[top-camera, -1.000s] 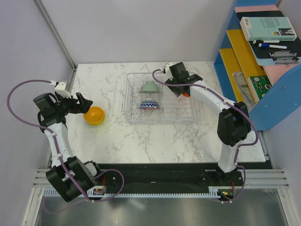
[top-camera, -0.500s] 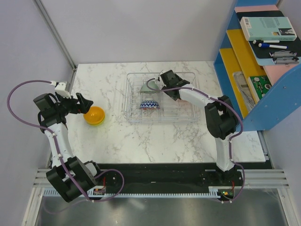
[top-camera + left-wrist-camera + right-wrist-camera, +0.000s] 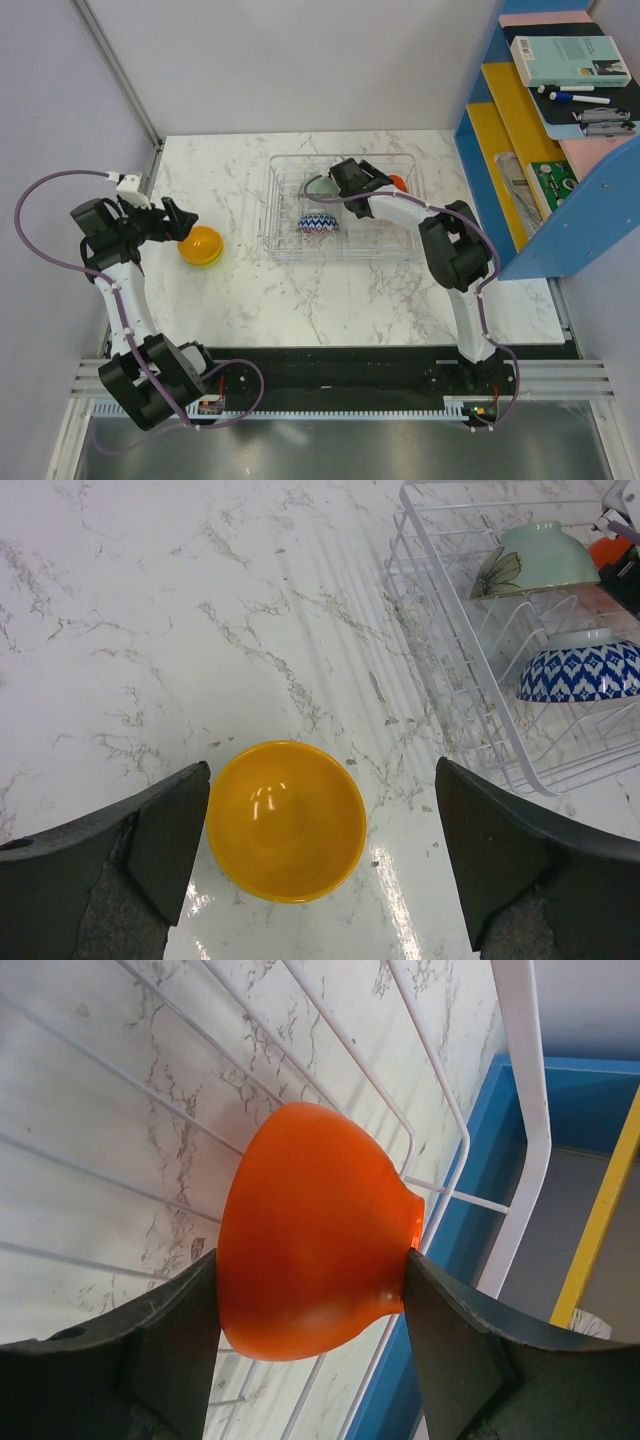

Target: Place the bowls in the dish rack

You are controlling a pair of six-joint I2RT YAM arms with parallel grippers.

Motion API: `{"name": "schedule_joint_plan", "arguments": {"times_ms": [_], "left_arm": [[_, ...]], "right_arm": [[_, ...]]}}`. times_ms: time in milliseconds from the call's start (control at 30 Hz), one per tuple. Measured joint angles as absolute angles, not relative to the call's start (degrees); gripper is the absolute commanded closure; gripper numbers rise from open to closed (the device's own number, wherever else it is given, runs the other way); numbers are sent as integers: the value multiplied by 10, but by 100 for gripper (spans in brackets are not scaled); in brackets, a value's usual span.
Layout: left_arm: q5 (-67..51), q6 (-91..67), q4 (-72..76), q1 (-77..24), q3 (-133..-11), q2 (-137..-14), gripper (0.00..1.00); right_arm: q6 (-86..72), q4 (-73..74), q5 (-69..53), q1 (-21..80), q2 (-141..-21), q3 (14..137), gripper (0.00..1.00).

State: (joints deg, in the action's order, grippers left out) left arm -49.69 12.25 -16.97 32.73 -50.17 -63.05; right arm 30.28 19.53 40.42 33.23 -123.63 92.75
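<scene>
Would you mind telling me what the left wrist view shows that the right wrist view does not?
Only the left wrist view: the orange-yellow bowl on the marble table between the open left fingers, plus the grey-green bowl and zigzag bowl sitting in the dish rack. Only the right wrist view: the blue shelf beyond. Both: part of the right gripper, the red-orange bowl, the dish rack's wires and the marble table.
</scene>
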Motion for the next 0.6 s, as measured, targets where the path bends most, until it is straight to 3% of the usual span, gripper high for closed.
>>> {"name": "schedule_joint_plan", "arguments": {"times_ms": [33, 67, 200, 267, 600], "left_arm": [[-497, 123, -170, 327, -502, -630, 0], [-497, 123, -170, 327, -501, -629, 0], [-497, 123, -169, 327, -498, -625, 0], [-497, 123, -169, 328, -497, -625, 0], [-497, 123, -166, 328, -495, -623, 0]], "right_arm": [[305, 192, 410, 332, -1240, 928, 53], [306, 189, 414, 332, -1243, 929, 37], [305, 185, 421, 334, -1246, 929, 9], [302, 189, 419, 333, -1246, 929, 2], [296, 192, 373, 336, -1242, 922, 2]]}}
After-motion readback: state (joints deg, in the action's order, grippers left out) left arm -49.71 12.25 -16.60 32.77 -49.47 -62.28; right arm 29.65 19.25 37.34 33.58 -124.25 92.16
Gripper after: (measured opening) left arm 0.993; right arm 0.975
